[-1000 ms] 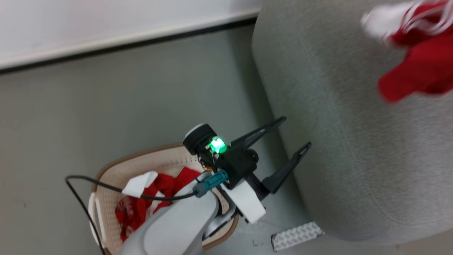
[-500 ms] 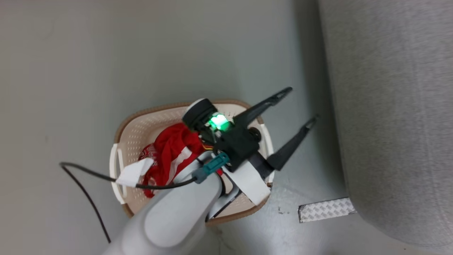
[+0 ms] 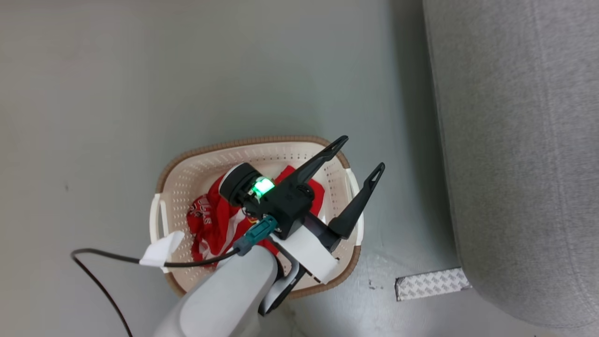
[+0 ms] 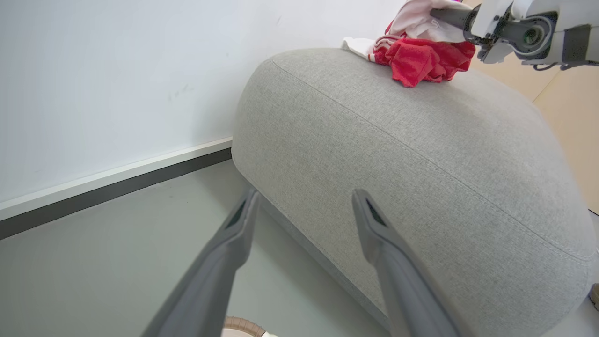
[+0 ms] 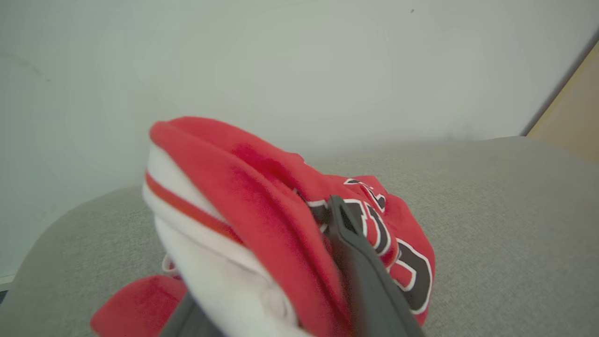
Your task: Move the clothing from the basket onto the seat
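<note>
On top of the seat (image 5: 491,210), near its rounded end: one bundle of the clothing (image 5: 262,196), red knit with white trim and black-and-white lettering, bunched and draped over the right gripper (image 4: 442,18). One finger buried under cloth, so cannot tell whether pinched or let go. Also a second red piece (image 3: 208,224), crumpled at the bottom of the basket (image 3: 206,154).

Step in hand, as a judgement: drop-off on the seat. To do it well:
- spread the jaws fully, get both fingers free of fabric
- back straight out along the finger axis, no lifting up through the folds; risk of snagging the trim and dragging the bundle toward the edge
- keep the drop off the curved shoulder; risk of slide-off with cloth this soft

Left gripper (image 3: 361,153) spread wide, empty, above the basket just beside the seat's flank; well placed for the next pick.

Materials: seat in coarse light-grey weave, one stitched seam, bulging rounded form. Basket in rigid perforated cream plastic, brown rim band, white handles. Smooth grey-green floor (image 3: 187,70).
</note>
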Robot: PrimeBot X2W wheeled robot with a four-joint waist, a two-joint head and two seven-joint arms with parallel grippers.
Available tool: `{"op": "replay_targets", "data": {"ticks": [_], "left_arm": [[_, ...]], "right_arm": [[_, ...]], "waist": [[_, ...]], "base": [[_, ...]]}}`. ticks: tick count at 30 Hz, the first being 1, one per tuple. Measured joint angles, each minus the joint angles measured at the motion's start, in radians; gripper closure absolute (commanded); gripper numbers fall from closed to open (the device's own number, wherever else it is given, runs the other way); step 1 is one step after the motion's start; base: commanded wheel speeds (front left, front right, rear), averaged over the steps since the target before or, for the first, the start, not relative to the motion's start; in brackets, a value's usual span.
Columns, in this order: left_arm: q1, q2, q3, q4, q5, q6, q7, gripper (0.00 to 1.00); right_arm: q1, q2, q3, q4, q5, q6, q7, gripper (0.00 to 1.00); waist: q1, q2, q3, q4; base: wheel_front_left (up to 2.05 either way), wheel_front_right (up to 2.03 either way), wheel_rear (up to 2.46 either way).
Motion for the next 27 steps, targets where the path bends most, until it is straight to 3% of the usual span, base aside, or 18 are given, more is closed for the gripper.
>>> {"op": "replay_targets", "data": {"ticks": [5, 14, 22, 27], "left_arm": [[0.011, 0.0, 0.013, 0.004, -0.011, 0.009, -0.006, 0.0], [0.099, 0.012, 0.065, 0.049, -0.063, 0.011, -0.011, 0.0], [0.24, 0.032, 0.157, 0.035, -0.075, 0.021, -0.012, 0.0], [0.332, 0.037, 0.229, 0.022, -0.085, 0.029, -0.012, 0.0]], "right_arm": [[0.063, -0.016, 0.106, -0.032, -0.004, 0.0, -0.001, 0.0], [0.344, -0.056, 0.206, -0.262, 0.095, 0.0, -0.007, 0.0], [0.694, -0.051, 0.08, -0.564, 0.113, 0.0, -0.009, 0.0], [0.907, 0.061, -0.063, -0.789, 0.056, 0.0, -0.01, 0.0]], "waist": [[-0.0001, 0.0, -0.056, -0.005], [-0.0002, 0.0, -0.208, -0.011], [-0.0004, 0.0, -0.362, 0.0], [-0.0004, 0.0, -0.445, 0.02]], "base": [[0.0, 0.0, 0.0], [0.0, 0.0, 0.0], [0.0, 0.0, 0.0], [0.0, 0.0, 0.0]]}}
